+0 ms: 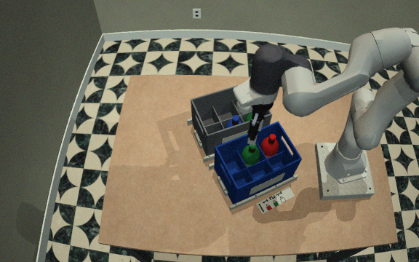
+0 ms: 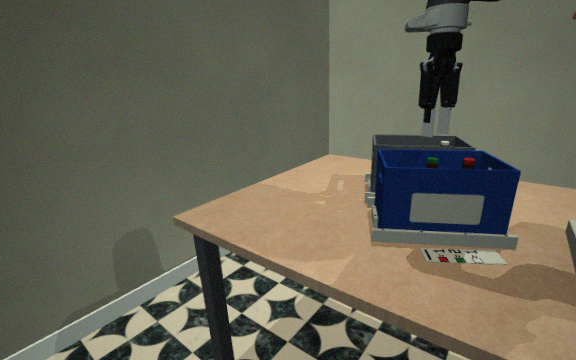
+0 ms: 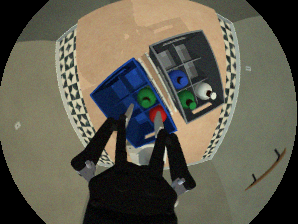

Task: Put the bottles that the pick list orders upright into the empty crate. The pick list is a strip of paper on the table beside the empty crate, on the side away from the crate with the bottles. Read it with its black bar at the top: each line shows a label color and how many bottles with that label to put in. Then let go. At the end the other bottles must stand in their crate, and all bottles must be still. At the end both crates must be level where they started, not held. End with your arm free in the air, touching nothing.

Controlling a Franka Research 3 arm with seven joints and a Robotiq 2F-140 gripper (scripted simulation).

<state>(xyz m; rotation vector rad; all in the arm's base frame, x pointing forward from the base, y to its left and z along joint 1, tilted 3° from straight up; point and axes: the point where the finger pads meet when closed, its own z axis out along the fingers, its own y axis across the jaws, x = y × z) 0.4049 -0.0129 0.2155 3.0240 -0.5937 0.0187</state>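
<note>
The blue crate (image 1: 257, 164) holds a green bottle (image 1: 250, 154) and a red bottle (image 1: 270, 145), both upright in its far cells. Their caps show in the side view, the green cap (image 2: 432, 161) and the red cap (image 2: 468, 162). The grey crate (image 1: 224, 116) behind it holds a blue bottle (image 1: 234, 121), a green bottle (image 3: 188, 100) and a white bottle (image 3: 205, 94). My gripper (image 2: 435, 127) (image 3: 144, 112) hangs just above the crates, over the green bottle in the blue crate, fingers partly apart and empty. The pick list (image 1: 276, 200) lies in front of the blue crate with red, green and white swatches.
The robot base (image 1: 344, 175) stands on the table to the right of the blue crate. Both crates sit in grey rails, side by side. The blue crate's near cells hold nothing.
</note>
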